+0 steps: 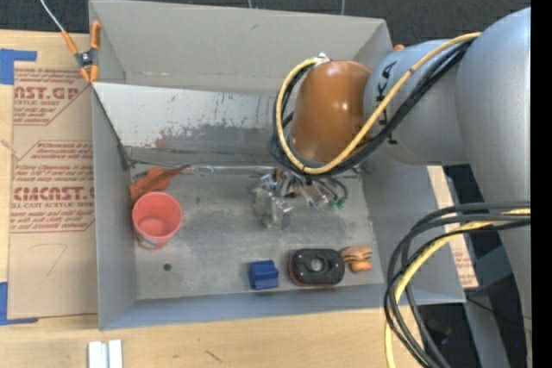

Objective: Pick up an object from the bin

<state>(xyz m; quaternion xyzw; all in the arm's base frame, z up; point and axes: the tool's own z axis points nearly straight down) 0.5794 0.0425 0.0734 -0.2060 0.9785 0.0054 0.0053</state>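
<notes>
I have the gripper (278,204) low over the middle of the bin (216,112), and I can't tell whether it is open or closed, or touching anything. Nearest to it, by the near wall, lie a blue block (263,275) and a black oval (316,266) with its long axis running left-right. A pink cup (156,218) sits well off to the left.

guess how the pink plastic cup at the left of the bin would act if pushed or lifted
The pink plastic cup looks hollow and thin-walled, so it is probably light. It seems to stand mouth up, so a high push may tip it. On its round side it would likely roll.
</notes>
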